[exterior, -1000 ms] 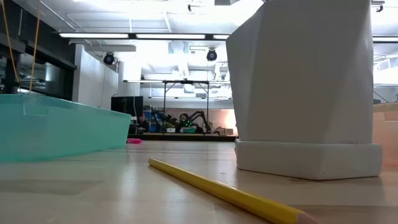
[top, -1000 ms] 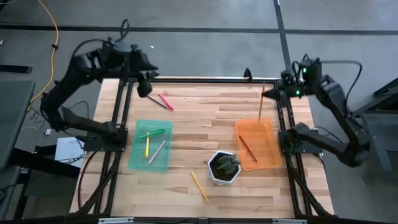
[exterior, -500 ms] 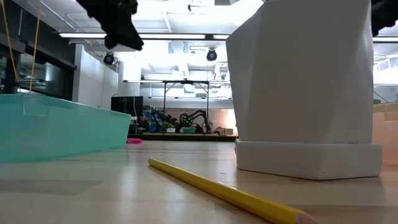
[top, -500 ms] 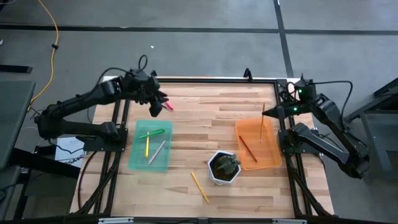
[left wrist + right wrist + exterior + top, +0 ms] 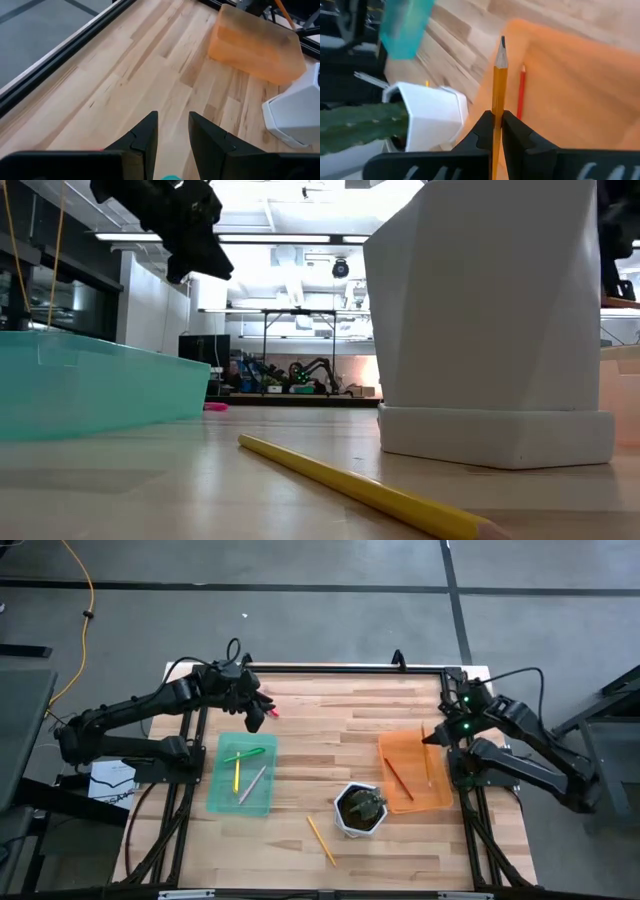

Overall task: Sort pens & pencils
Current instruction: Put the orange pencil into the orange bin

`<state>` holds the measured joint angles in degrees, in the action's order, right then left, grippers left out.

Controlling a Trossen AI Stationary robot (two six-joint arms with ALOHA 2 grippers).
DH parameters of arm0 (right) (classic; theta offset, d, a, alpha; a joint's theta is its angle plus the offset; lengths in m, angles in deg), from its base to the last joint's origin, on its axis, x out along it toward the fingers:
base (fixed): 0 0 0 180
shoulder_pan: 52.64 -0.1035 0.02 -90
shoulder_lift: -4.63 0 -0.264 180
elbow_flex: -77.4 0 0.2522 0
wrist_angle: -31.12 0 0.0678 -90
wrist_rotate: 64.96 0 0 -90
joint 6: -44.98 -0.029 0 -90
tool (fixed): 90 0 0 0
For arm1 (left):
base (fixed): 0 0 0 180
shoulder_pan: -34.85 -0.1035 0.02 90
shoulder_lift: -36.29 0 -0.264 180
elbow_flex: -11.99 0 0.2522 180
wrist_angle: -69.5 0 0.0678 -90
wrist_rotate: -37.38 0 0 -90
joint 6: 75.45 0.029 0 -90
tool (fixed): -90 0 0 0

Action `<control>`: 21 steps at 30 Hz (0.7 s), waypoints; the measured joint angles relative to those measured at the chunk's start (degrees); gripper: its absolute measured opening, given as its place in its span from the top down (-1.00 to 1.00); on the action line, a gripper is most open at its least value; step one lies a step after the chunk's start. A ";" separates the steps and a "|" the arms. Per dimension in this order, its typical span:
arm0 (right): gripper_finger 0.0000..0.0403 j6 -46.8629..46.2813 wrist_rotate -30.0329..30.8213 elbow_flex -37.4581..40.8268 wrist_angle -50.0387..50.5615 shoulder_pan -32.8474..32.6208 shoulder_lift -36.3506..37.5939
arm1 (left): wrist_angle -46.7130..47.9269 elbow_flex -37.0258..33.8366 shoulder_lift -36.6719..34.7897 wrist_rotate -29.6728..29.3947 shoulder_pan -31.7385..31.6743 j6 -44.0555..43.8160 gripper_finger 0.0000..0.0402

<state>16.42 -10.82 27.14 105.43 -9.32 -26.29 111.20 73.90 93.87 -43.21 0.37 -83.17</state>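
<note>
The right gripper (image 5: 493, 131) has come lower over the orange tray (image 5: 438, 790) at the table's right edge, clamped on an orange pencil (image 5: 498, 85). Farther off, the left gripper (image 5: 172, 131), fingers slightly apart and empty, has descended partway, still well above the pink pen (image 5: 270, 709) near the far left corner.

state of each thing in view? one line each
Left tool: open, over the pink pen at the table's far left.
Right tool: shut on an orange pencil, over the orange bin.
Orange bin: one red-brown pencil inside.
Teal bin: three pens lying inside.
Yellow pencil: loose on the table, unsorted.
Planter: upright.
</note>
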 joint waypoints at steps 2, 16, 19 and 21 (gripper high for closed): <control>0.99 -1.22 0.83 1.01 -0.06 -1.76 -0.63 | -0.09 0.00 0.00 -0.41 0.00 0.44 0.53; 0.99 -10.75 5.81 9.47 -12.05 -12.33 -5.71 | 0.05 0.00 0.00 -1.05 0.00 0.83 0.53; 0.99 -12.15 5.92 10.48 -14.54 -13.84 -7.02 | 0.05 0.00 0.00 -1.05 0.00 0.82 0.53; 0.99 -12.69 6.93 10.80 -15.50 -14.64 -7.98 | 0.07 0.00 0.00 -1.05 0.00 0.83 0.53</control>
<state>3.73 -3.89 37.94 89.93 -23.95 -34.28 111.27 73.90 93.87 -44.26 0.37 -82.33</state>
